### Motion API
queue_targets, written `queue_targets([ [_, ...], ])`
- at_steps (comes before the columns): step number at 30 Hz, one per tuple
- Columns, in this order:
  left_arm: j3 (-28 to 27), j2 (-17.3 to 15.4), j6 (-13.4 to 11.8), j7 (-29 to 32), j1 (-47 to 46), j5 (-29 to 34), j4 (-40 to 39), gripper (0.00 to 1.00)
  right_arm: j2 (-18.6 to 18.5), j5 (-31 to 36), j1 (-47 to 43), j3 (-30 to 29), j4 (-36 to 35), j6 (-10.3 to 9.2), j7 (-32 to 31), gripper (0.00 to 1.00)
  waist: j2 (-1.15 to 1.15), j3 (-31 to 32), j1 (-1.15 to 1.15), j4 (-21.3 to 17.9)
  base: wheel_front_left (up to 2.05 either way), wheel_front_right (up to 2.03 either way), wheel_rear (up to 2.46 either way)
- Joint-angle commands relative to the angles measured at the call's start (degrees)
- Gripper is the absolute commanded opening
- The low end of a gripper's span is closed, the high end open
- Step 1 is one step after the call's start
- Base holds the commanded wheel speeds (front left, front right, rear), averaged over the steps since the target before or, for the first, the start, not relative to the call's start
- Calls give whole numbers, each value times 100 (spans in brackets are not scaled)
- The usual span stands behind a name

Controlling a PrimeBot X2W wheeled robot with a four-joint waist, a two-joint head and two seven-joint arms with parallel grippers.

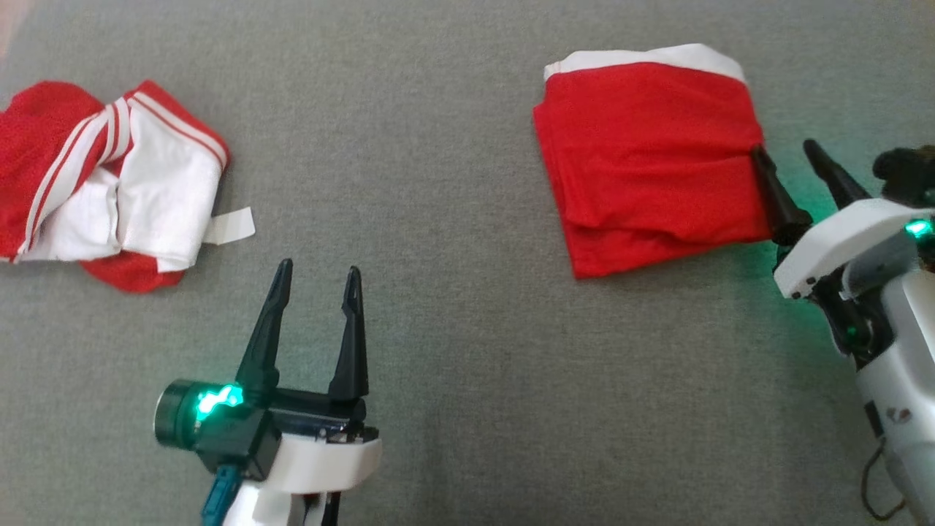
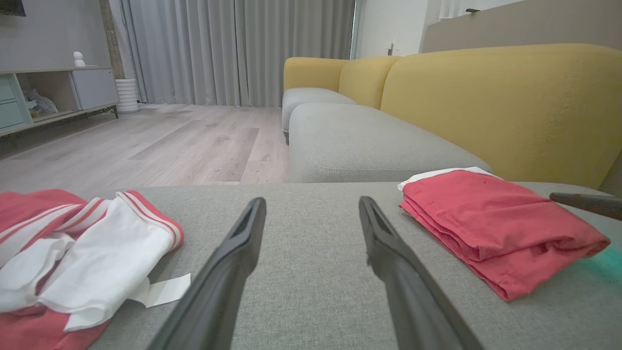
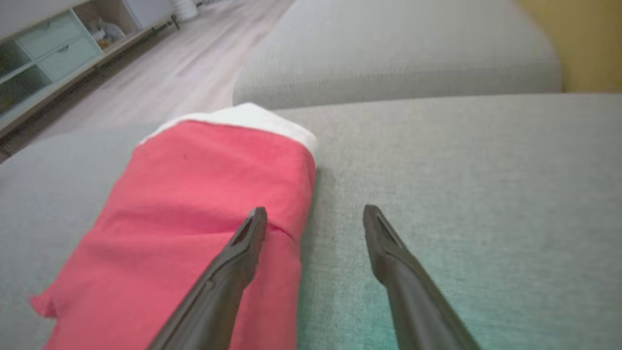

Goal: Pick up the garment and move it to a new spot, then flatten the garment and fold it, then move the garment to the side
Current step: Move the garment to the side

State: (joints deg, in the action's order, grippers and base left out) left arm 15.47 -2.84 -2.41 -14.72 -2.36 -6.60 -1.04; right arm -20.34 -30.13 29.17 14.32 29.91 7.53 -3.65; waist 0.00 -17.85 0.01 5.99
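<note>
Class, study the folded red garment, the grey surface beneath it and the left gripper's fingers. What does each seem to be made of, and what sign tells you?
The folded red garment: soft matt knit cloth, perhaps cotton; it creases and its layers sag. The grey surface: matt woven upholstery; a fine flecked weave shows. The left gripper's fingers: rigid dark plastic, probably; smooth, faintly glossy.

The head view looks straight down on the grey cushion (image 1: 467,329). Both wrist views skim low across it, and all three share the folded red garment (image 1: 650,161).
</note>
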Motion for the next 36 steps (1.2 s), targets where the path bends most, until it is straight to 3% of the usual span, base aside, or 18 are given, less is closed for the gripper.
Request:
queue_targets([
  [1, -116, -4, -30, -28, -173, -65, -140, 100, -121, -171, 138, 195, -42, -4, -144, 100, 0, -124, -1, 89, 0, 0, 0],
  [3, -81, -4, -50, -28, -223, -97, -121, 100, -144, -384, 227, 351, 55, -4, -255, 100, 0, -180, -1, 110, 0, 0, 0],
  [4, -66, -4, -58, -28, -240, -110, -110, 100, -140, -503, 254, 421, 98, -4, -282, 89, 0, -195, -1, 114, 0, 0, 0],
  [5, -52, -4, -66, -28, -254, -118, -99, 100, -154, -596, 274, 512, 127, -4, -299, 19, 0, -208, -1, 114, 0, 0, 0],
  [6, -45, -4, -77, -28, -263, -124, -93, 100, -183, -661, 297, 587, 144, -4, -274, 0, 0, -222, -1, 104, 0, 0, 0],
  [16, -188, -4, -8, -28, -316, -27, -110, 100, -566, -1018, 548, 885, 110, -4, 110, 0, 0, -411, -1, -587, 0, 0, 0],
  [25, -390, -119, 336, -28, -687, 326, -165, 100, -1566, -943, 745, 749, -42, -4, 50, 0, 0, -1129, -1, -1556, 0, 0, 0],
  [30, -443, -290, 506, -28, -1022, 465, -145, 100, -2033, -662, 898, 403, -94, -4, 96, 0, 0, -1568, -1, -1885, 0, 0, 0],
  [36, -373, -399, 636, -28, -1283, 551, -86, 100, -2175, 45, 1165, -39, 1, -4, 177, 0, 0, -1832, -1, -2114, 0, 0, 0],
])
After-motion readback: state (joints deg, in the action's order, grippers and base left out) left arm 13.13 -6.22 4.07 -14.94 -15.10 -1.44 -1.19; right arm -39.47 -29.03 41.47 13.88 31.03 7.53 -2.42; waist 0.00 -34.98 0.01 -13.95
